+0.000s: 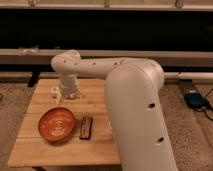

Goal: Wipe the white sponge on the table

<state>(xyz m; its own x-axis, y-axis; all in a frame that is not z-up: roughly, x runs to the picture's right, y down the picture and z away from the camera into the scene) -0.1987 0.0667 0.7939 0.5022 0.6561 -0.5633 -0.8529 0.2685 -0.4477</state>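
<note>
**Gripper hovering beside the sponge, wiping stroke not yet begun**

We see the gripper (65,94) raised over the far part of the table (35,150). The white sponge (53,91) lies on the wood just beside it, to the view's left. The gripper is wide open and not holding the sponge. We judge the step to be securing the sponge. The next move calls for firm contact, then a sweep over bare wood, avoiding the orange bowl (57,124) and the dark flat object (86,127) in front of the gripper
</note>
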